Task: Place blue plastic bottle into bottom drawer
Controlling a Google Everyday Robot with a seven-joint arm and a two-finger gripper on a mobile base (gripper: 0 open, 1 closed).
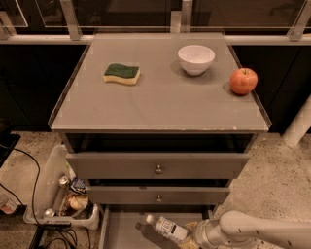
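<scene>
Camera view shows the gripper at the near edge, jaws clamped on the base of the blue plastic bottle, which is tilted above the open bottom drawer. Recommend lowering it to the drawer floor, clear of the walls, before release.

Lab-like test space: grey drawer cabinet, glass railing, clutter bin; claw low over bottom drawer.

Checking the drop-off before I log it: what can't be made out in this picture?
- Bottom drawer: camera view, its front is cut off by the bottom edge.
- Bottle: whether it rests on the drawer floor is unclear; the hand, at the bottom edge, covers its right end.
- Print on the bottle: too small to read.
</scene>
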